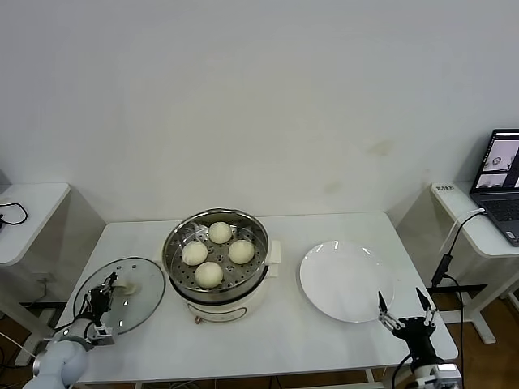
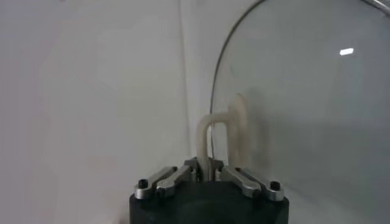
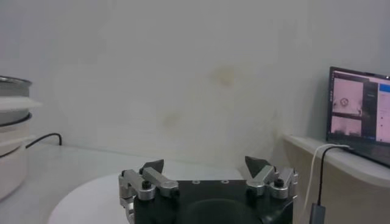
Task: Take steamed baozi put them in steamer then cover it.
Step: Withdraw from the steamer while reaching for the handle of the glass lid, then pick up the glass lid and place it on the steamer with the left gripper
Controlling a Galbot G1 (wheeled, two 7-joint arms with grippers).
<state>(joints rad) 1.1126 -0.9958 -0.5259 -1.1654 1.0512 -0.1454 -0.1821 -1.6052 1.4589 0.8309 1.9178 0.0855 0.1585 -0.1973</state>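
Four cream-white baozi (image 1: 217,254) lie in the steel steamer (image 1: 180,275) on its cream pot base at the table's middle. The glass cover (image 1: 142,293) lies to its left, near the table's left front corner, with its cream bar handle (image 1: 123,284) up. My left gripper (image 1: 108,288) is shut on that handle; in the left wrist view the handle (image 2: 213,137) stands between the closed fingers and the glass (image 2: 304,103) fills the side. My right gripper (image 1: 404,310) is open and empty at the table's front right, just off the white plate.
A flat white plate (image 1: 346,280) lies right of the steamer. A side table with a laptop (image 1: 499,182) and cables stands at the far right; another small table (image 1: 24,215) is at the far left. The steamer's side shows in the right wrist view (image 3: 11,143).
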